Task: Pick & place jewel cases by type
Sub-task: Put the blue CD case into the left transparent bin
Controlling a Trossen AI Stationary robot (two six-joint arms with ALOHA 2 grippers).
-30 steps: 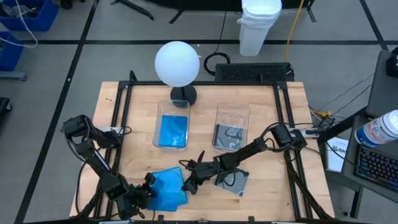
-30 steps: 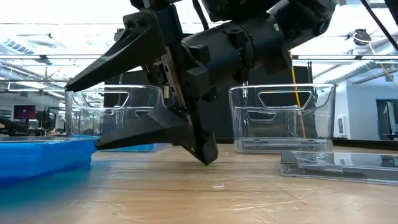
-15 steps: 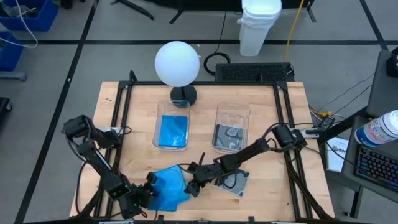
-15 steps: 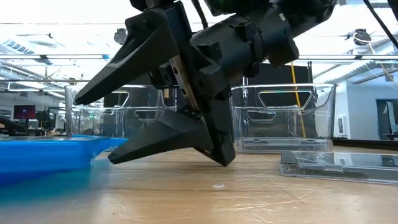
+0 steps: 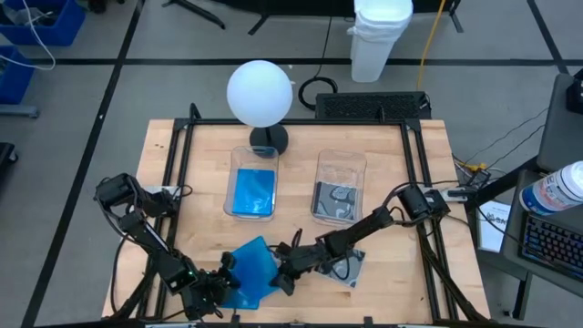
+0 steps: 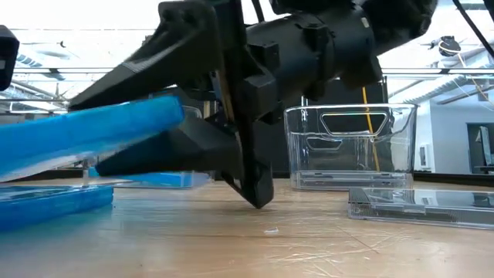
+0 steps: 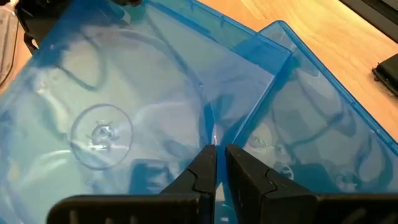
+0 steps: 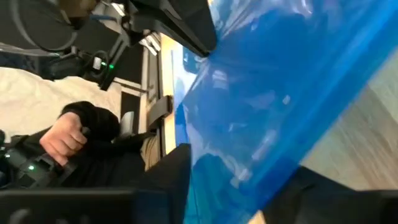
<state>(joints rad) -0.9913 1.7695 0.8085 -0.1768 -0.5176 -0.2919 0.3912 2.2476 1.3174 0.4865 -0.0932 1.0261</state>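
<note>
Both arms [image 5: 146, 241] are matte black, jointed, with thin cables; each gripper [image 6: 193, 116] has wedge-shaped black fingers.

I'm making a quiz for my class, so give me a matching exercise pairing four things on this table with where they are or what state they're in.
Things:
1. right claw
2. left claw
3. clear jewel case
4. left tub

States:
A. flat on the table
B. holds a blue case
C. closing on the raised blue jewel case
D. shut, beside the blue cases

Pairs: 1-C, 2-D, 3-A, 4-B

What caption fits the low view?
Right gripper closing on a raised blue jewel case; a second blue case lies flat below.
</note>
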